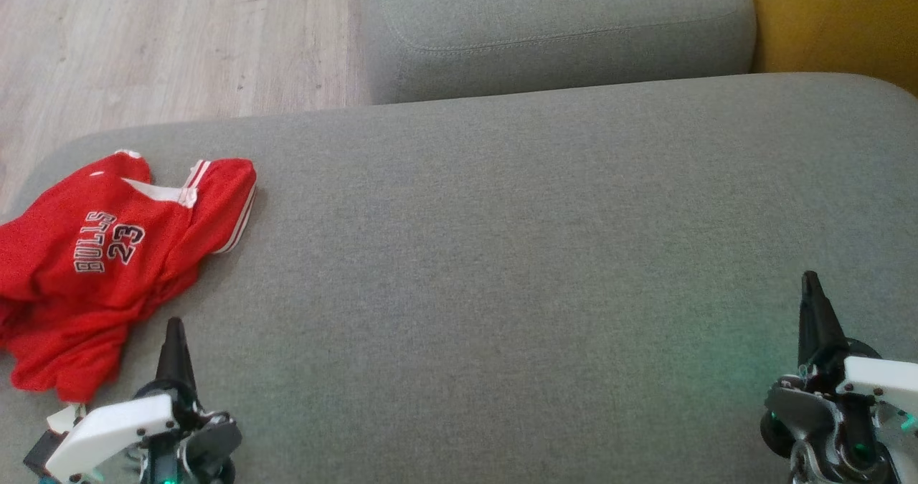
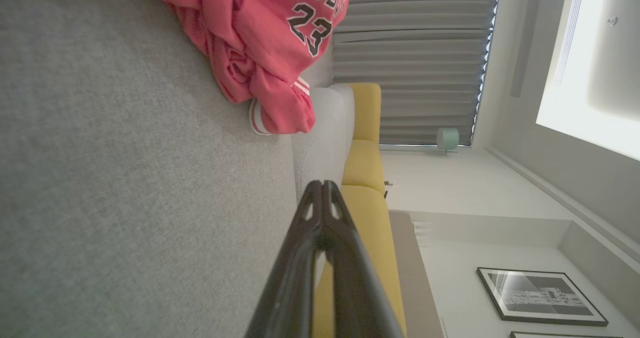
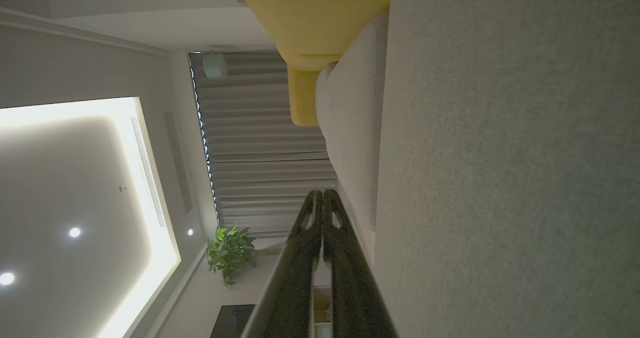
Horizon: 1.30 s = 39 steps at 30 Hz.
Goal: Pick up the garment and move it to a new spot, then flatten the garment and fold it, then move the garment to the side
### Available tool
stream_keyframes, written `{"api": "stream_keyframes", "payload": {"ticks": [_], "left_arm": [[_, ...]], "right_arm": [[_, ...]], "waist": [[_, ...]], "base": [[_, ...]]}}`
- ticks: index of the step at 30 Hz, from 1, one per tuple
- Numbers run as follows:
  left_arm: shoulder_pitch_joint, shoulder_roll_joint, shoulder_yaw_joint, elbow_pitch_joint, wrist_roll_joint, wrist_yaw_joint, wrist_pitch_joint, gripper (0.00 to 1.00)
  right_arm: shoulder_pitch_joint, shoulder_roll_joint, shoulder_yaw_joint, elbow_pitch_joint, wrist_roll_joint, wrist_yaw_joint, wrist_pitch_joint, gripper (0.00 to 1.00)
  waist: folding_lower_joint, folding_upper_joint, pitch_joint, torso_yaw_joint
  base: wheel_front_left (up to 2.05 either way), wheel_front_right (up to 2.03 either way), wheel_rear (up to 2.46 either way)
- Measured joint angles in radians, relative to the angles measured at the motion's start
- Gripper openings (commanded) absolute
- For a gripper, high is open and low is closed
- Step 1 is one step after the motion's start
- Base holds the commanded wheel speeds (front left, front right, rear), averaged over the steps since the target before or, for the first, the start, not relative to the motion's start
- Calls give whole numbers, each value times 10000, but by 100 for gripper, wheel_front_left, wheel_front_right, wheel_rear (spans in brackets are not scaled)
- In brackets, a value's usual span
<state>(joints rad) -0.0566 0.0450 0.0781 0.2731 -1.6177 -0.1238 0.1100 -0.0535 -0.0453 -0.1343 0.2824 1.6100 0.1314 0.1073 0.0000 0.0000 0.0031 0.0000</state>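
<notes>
Left pincer [image 1: 174, 326] and right pincer [image 1: 810, 281] both closed, empty; crumpled red garment [image 1: 93, 269] near the left.

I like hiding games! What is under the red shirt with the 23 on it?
The red shirt lies crumpled on the grey cushion, which shows beside it. Whether anything else hides beneath its folds cannot be seen; the cloth covers it.

Grey sofa cushion [image 1: 502, 254] with crumpled red jersey [image 1: 100, 254] at its left end
</notes>
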Motion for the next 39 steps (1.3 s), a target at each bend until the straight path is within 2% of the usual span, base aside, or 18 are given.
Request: {"api": "stream_keyframes", "payload": {"ticks": [15,16,22,26,39], "left_arm": [[0,0,0,0,-2,0,0,0],[2,0,-4,12,-2,4,0,100],[580,-65,-100,878,-2,8,-13,100],[760,-90,-127,936,36,10,-121,100],[751,-88,-263,616,1427,138,-472,100]], "right_arm": [[0,0,0,0,0,0,0,0],[2,0,0,15,0,0,0,100],[625,63,36,911,0,0,-12,100],[789,65,186,945,-63,0,-104,100],[755,65,596,819,-1689,0,-472,100]], "waist": [[0,0,0,0],[0,0,0,0],[0,0,1,-1],[0,0,-1,-4],[0,0,-79,-15]], "base": [[0,0,0],[0,0,0],[0,0,0],[0,0,0],[0,0,0]]}}
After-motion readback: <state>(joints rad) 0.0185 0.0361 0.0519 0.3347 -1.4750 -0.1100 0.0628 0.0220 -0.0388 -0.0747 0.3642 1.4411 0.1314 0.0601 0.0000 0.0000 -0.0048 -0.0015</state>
